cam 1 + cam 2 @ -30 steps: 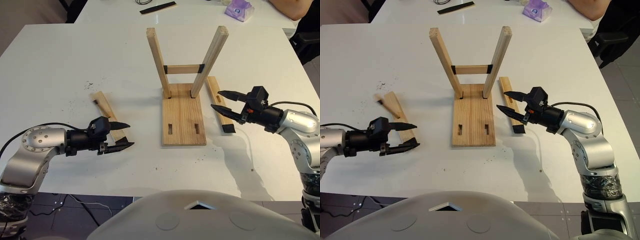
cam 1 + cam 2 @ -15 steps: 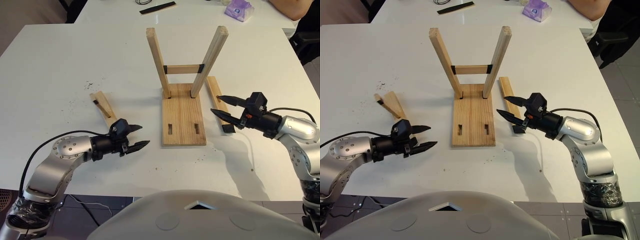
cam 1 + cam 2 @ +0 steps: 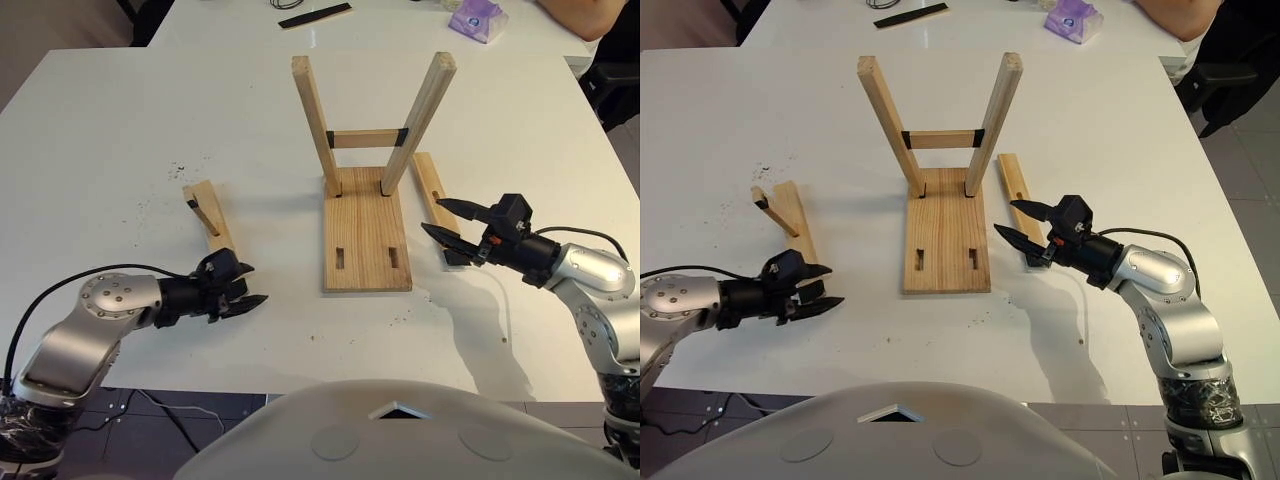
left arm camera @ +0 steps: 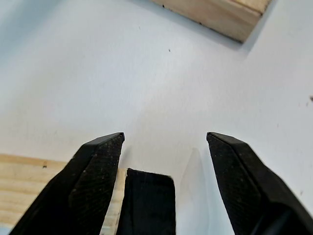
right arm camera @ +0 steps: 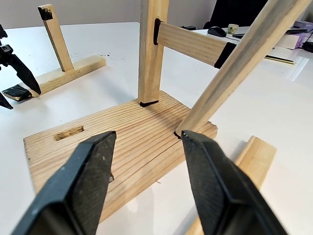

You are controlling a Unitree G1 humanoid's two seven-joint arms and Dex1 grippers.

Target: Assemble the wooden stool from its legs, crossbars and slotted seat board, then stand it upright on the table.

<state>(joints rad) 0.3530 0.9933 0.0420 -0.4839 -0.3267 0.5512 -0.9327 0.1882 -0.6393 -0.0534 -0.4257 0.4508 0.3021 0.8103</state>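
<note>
The white table [image 3: 120,120] carries the flat, grained seat board [image 3: 367,240] at its middle. Two square wooden legs [image 3: 316,125] stand in the board's far slots, splaying outward, joined by a crossbar [image 3: 365,138] with black-capped ends. The two near slots [image 3: 342,258] are bare. A loose leg [image 3: 432,195] lies just beside the board on my right. Another loose leg [image 3: 212,215] lies well apart on my left, a short black-tipped crossbar sticking up from it. My right claw [image 3: 433,214] is spread open over the right leg's black near end. My left claw [image 3: 255,284] is open too, its fingers either side of the left leg's black cap [image 4: 146,200]. A black strip [image 3: 316,15] lies on the next table.
</note>
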